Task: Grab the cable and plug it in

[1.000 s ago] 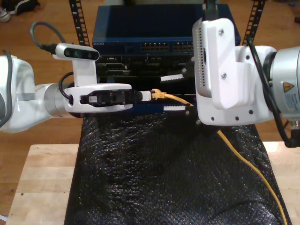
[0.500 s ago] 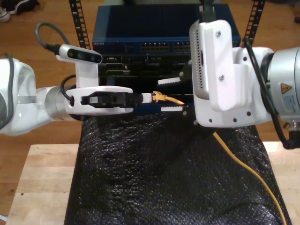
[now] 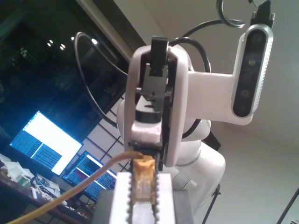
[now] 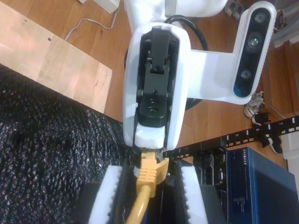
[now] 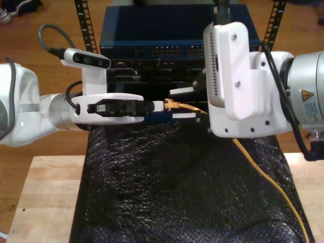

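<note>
Your first end effector (image 5: 161, 104), reaching in from the exterior view's left, is clenched on the plug (image 3: 141, 181) at the end of the cable (image 4: 148, 173). Your second end effector (image 5: 181, 104) faces it nose to nose, closing, with its serrated fingers (image 4: 106, 198) straddling the yellow boot and a gap on each side. The plug hangs in the air just in front of the switch (image 5: 152, 35), not yet in any port. The rest of the cable trails under the second arm and across the black cloth (image 5: 177, 187) toward the exterior view's lower right.

Here's the danger: the two end effectors are almost touching. If you close the second one off-centre, it could knock the boot sideways and twist the plug in the first one's grip. If the first lets go before the second has bitten down, the plug drops onto the cloth and you're fishing for it.

Watch the trailing slack too. It runs beneath the second arm, and a swing toward the switch could drag it taut and pull the plug off line.

Then there's orientation. I can't tell which way the latch tab faces, so a blind push could jam the plug against the port edge. The ports themselves sit in shadow behind both arms, so lining up will be guesswork unless a wrist view gets a clean look.
</note>
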